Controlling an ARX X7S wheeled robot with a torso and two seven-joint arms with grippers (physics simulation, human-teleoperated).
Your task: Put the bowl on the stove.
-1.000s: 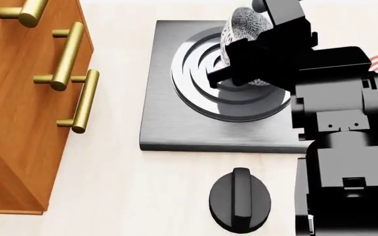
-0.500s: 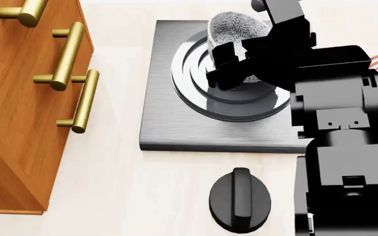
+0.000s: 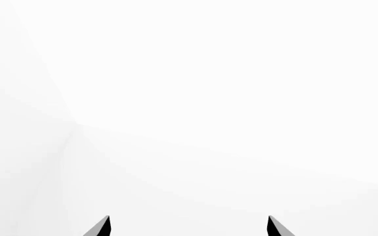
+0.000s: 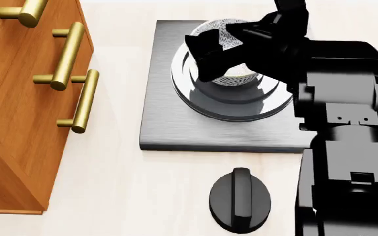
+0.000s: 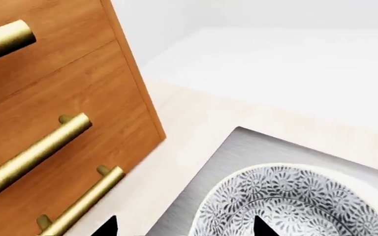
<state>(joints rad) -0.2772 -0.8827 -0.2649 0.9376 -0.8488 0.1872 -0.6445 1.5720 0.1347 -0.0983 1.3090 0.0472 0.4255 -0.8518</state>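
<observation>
Over the burner, the right gripper hangs above the bowl, reaching leftward; whether it grips the rim or has let go, I cannot tell. That bowl sits upright on the stove, directly beneath. Left gripper: spread, far from this.

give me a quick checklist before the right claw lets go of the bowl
1. Bowl over the burner of the stove: ok, head view shows it on the rings near the centre.
2. Bowl upright: ok, its opening faces up in the right wrist view.
3. Bowl base resting on the burner: cannot tell, the claw hides the contact.
4. Right claw grip state: cannot tell, fingers sit at the rim but contact is not visible.
5. Knob clear of the arm: ok, it lies apart, in front of the stove.
6. Left claw out of the way: ok, open, facing blank white.
</observation>
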